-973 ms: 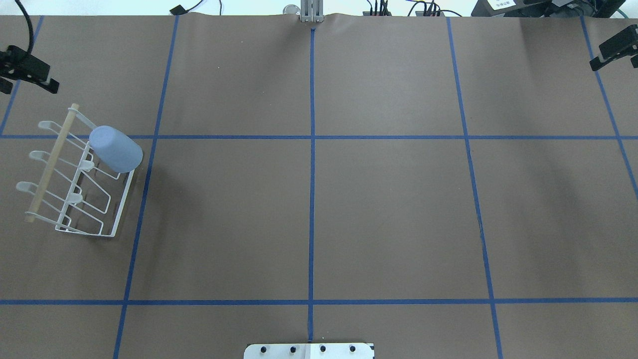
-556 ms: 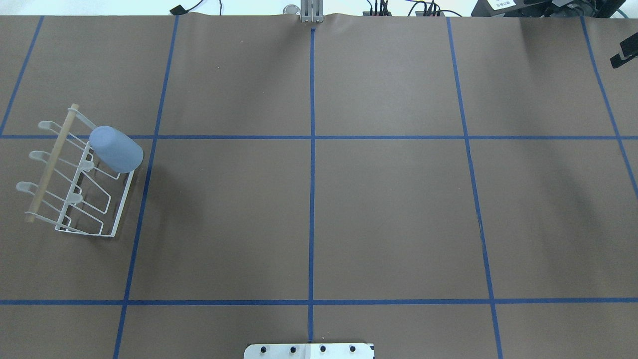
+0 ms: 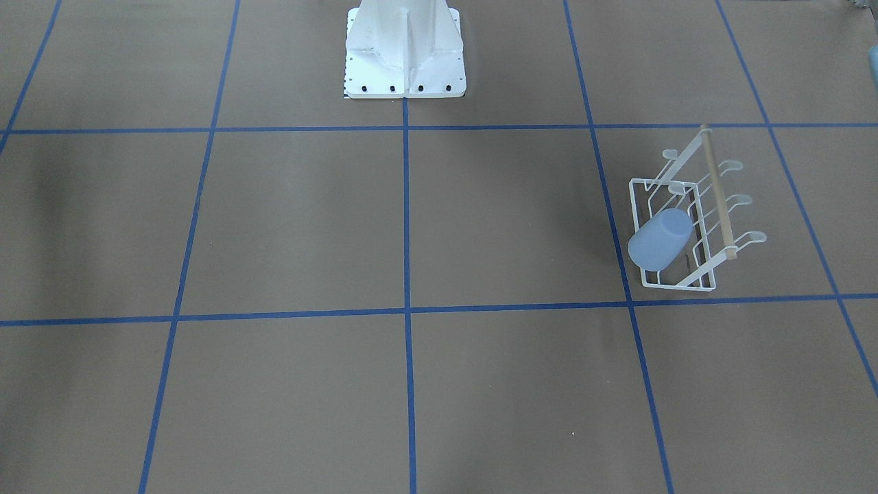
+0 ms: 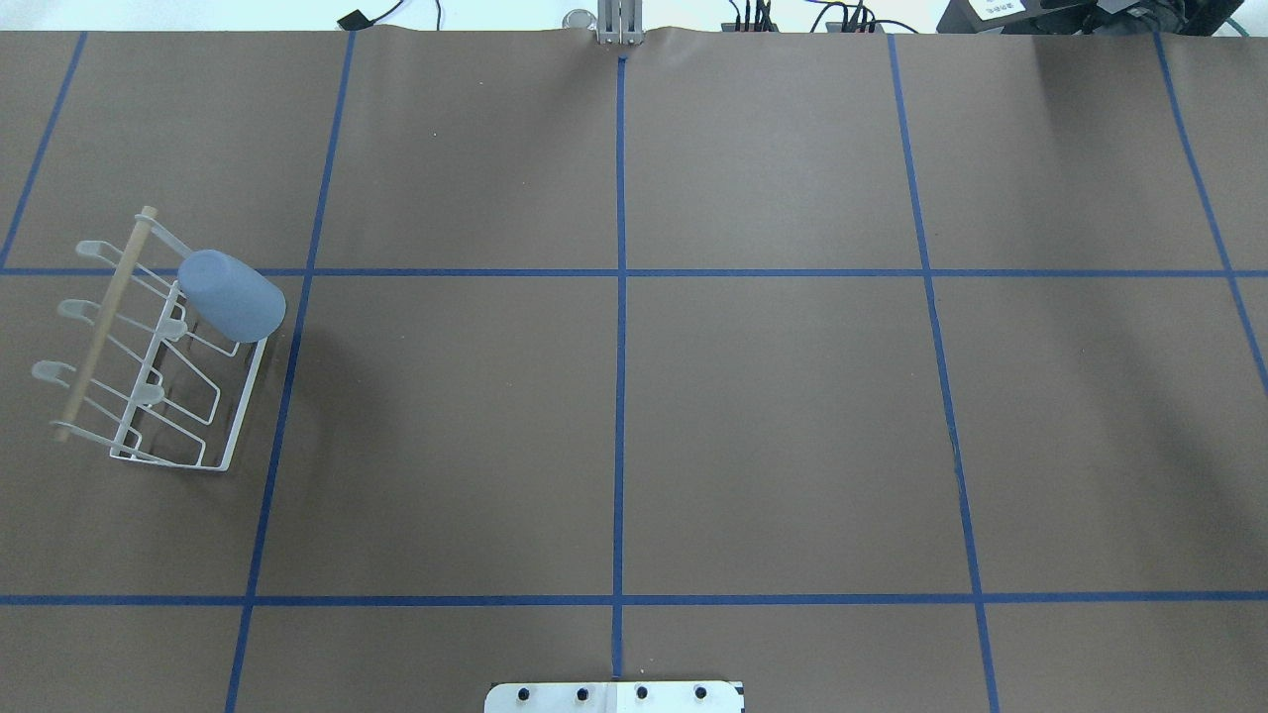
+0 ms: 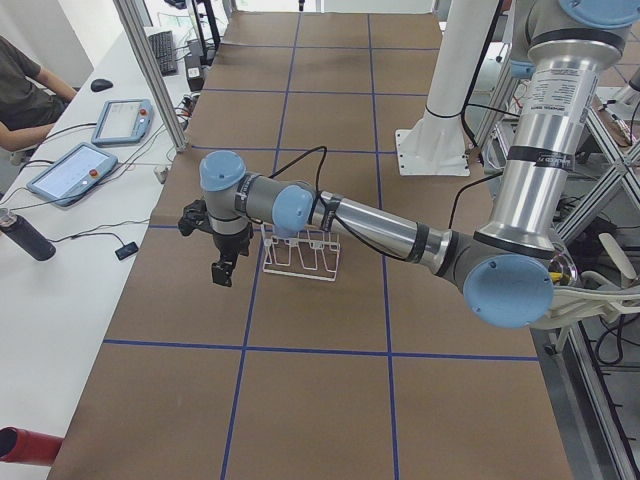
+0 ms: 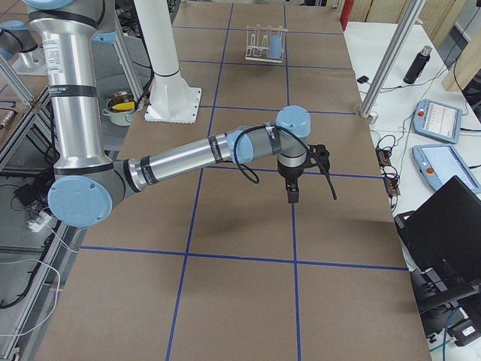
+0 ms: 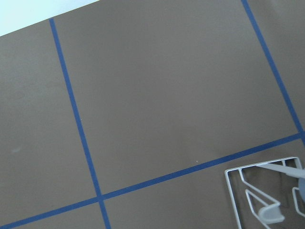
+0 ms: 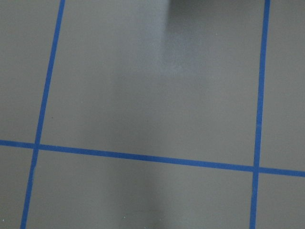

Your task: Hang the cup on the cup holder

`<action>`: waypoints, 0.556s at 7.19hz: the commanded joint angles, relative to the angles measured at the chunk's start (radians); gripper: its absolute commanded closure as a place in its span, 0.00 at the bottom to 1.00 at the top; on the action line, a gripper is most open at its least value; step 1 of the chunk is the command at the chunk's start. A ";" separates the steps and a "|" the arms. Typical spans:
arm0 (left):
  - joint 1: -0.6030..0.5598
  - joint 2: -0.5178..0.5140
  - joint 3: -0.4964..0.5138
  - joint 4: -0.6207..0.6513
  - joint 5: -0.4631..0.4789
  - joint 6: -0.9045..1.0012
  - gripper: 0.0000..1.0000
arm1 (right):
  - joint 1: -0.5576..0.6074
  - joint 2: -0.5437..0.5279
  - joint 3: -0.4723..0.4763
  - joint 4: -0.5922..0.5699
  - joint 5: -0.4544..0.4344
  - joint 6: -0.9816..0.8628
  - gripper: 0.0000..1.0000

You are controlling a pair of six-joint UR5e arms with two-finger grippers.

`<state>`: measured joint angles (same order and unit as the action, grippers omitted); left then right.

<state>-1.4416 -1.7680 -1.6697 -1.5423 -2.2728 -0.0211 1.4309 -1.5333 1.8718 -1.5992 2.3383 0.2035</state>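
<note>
The pale-blue cup (image 4: 232,296) sits tilted, mouth down, over a prong at the far end of the white wire cup holder (image 4: 246,404) at the table's left. Across the table it shows as the cup (image 3: 660,239) on the cup holder (image 3: 719,195). No gripper touches either. My left gripper (image 5: 222,268) hangs above the table beside the rack, on the side towards the table's end. My right gripper (image 6: 292,192) hovers over bare table far from the cup (image 6: 276,47). Both appear only in the side views, so I cannot tell whether they are open or shut.
The white bolted pedestal (image 3: 405,51) stands at the robot's edge of the table. Blue tape lines grid the brown surface. A person sits at a side bench (image 5: 70,150) with tablets beyond the far edge, opposite the robot. A laptop (image 6: 443,233) and pendants lie beyond the same edge.
Both grippers have drawn outward and left the overhead view, the left off its left edge, the right off its right edge. Cup and rack have not moved.
</note>
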 commanded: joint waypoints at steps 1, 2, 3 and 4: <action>0.000 0.007 -0.013 -0.001 -0.008 -0.013 0.02 | -0.022 -0.047 0.047 -0.013 -0.002 -0.016 0.00; 0.001 0.010 -0.018 0.007 -0.036 -0.014 0.02 | -0.045 -0.050 0.040 -0.019 -0.029 -0.016 0.00; 0.001 0.013 -0.009 0.011 -0.116 -0.022 0.02 | -0.062 -0.041 0.029 -0.019 -0.036 -0.016 0.00; 0.001 0.013 -0.016 0.008 -0.116 -0.026 0.02 | -0.078 -0.015 -0.002 -0.019 -0.060 -0.018 0.00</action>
<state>-1.4407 -1.7563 -1.6823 -1.5341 -2.3590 -0.0411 1.3742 -1.5703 1.8978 -1.6174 2.3026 0.1871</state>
